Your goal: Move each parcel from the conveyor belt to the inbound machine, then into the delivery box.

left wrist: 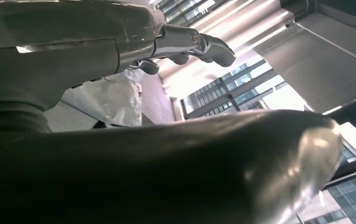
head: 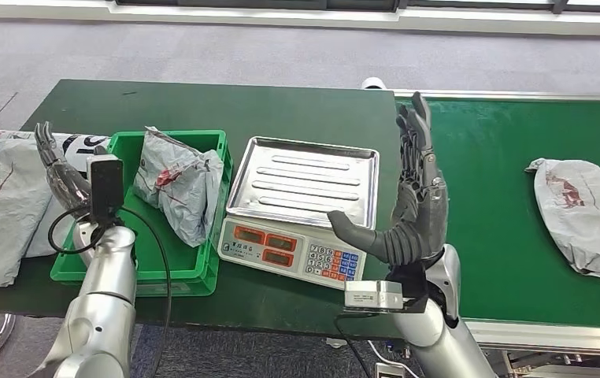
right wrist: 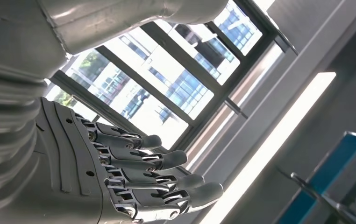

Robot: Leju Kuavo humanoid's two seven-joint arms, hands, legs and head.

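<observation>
A grey parcel [head: 583,216] with red print lies on the green conveyor belt [head: 494,173] at the right. Another crumpled grey parcel [head: 177,183] sits inside the green delivery box [head: 202,264]. The inbound machine is a scale with a bare steel tray [head: 305,181]. My right hand [head: 413,193] is raised between the scale and the belt, fingers straight and apart, thumb toward the scale, holding nothing. My left hand [head: 59,167] is up at the box's left side, fingers extended, holding nothing. The right wrist view shows the right hand [right wrist: 134,172] spread against windows.
Large grey bags [head: 1,201] lie on the dark green table at the far left, beside the box. The scale's keypad [head: 332,261] faces me. Grey floor lies beyond the table.
</observation>
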